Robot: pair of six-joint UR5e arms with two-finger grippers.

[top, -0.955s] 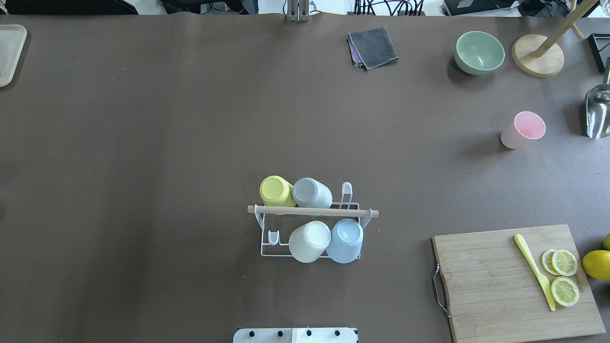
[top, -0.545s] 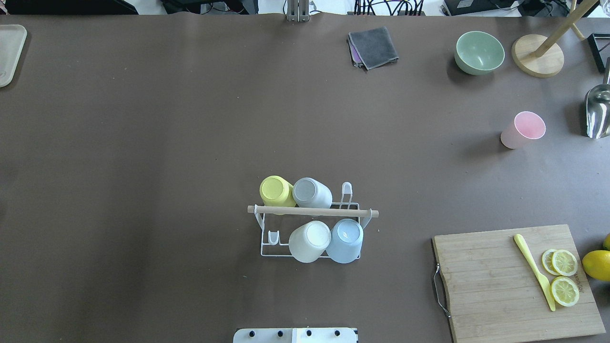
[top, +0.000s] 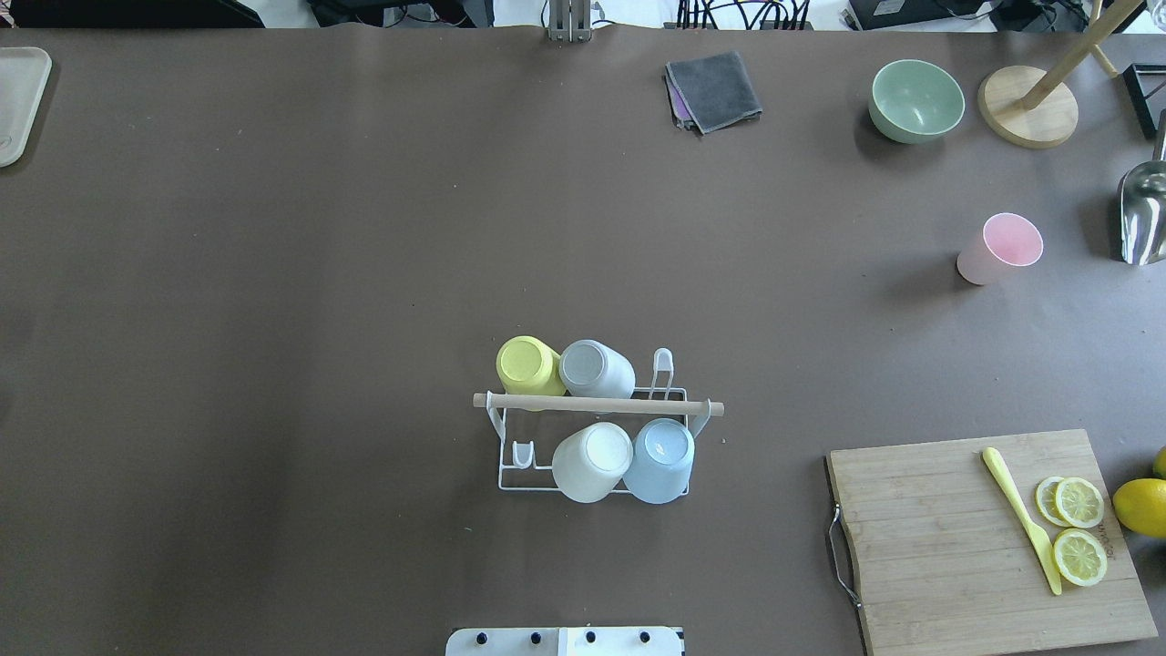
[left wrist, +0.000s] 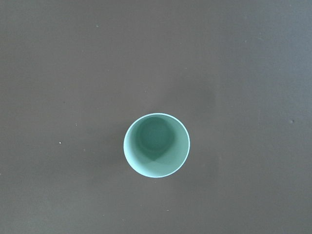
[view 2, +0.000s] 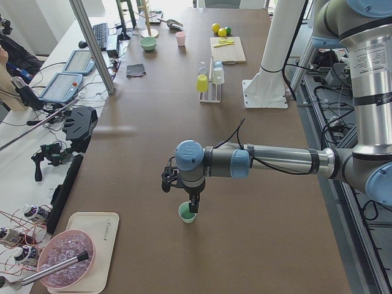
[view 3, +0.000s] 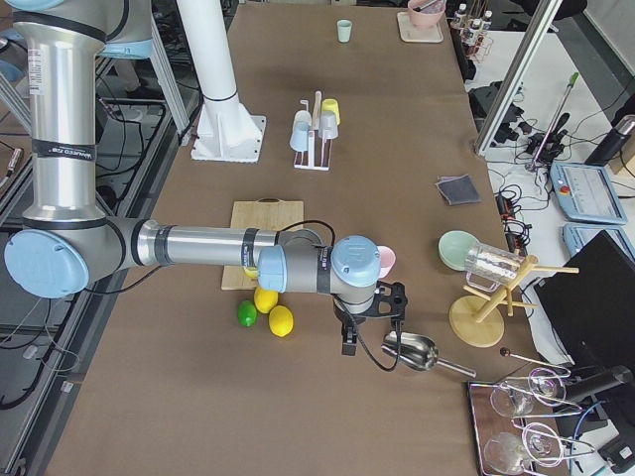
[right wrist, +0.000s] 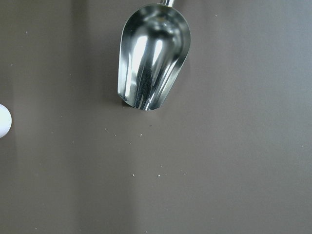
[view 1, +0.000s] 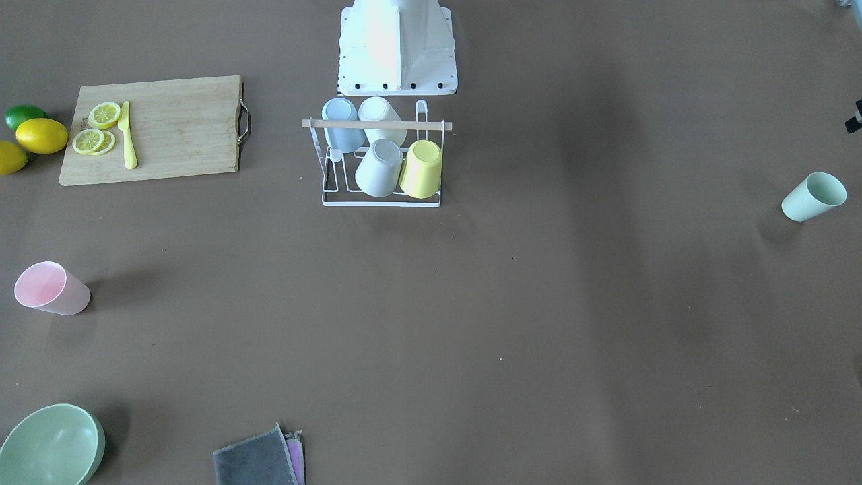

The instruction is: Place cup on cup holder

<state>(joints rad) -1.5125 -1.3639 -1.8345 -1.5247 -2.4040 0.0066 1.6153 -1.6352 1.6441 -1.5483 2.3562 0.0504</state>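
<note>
Left gripper (view 2: 192, 206) hangs straight over the upright mint cup (left wrist: 156, 145) beneath it, lined up for a grasp, I'd say, though open or clenched I can't tell, with the cup holder (top: 598, 405) well apart.

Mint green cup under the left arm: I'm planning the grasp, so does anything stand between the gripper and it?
Nothing visible does. The mint green cup stands upright, mouth up, alone on the brown table, directly below the left gripper.
</note>
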